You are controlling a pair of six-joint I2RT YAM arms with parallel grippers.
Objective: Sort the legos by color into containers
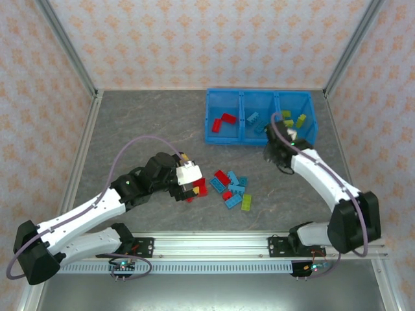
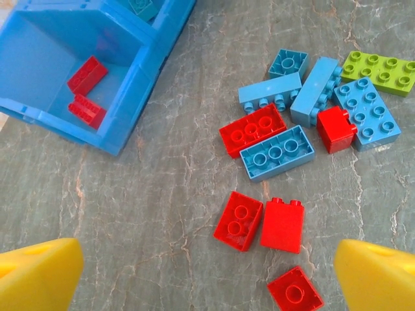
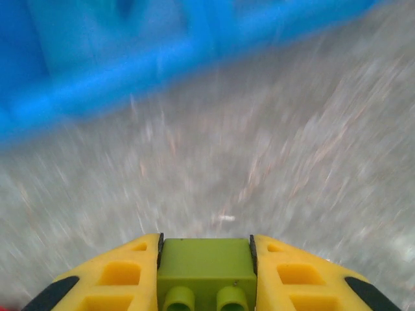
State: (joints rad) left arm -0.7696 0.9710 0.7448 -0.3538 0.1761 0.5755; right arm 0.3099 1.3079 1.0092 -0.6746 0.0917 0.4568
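1. Just short of the near wall of the long blue plastic three-compartment bin (image 1: 227, 138), near its right-hand divider, found the right gripper (image 1: 282, 146) pinched narrow on a small yellow-green studded plastic brick (image 3: 204, 259), one yellow finger (image 3: 117, 278) on each side.
2. Judged this the carry to the drop. The bin's right compartment, already holding yellow-green bricks (image 1: 290, 120), lay beyond that wall, to the right of the fingers. Called for a lift over the rim and a short reach forward and right.
3. Could not tell the held brick's long axis, since the right wrist view was badly blurred.
4. Nearer the arm bases than the bin, saw the loose pile of red, light-blue and yellow-green bricks (image 1: 233, 188) on the grey marbled table (image 1: 142, 123). Found the left gripper (image 1: 191, 189) over the pile's left edge, fingers spread wide and holding nothing.
5. Saw a red brick (image 2: 282, 225) lying on its side ahead between those fingertips (image 2: 39, 275), its long axis across their closing line. Noted the bin's left compartment, with two red bricks (image 2: 84, 78), off to the far left.
6. Found bare table between pile and bin, and the arms well apart. Judged clipping the rim the main risk.
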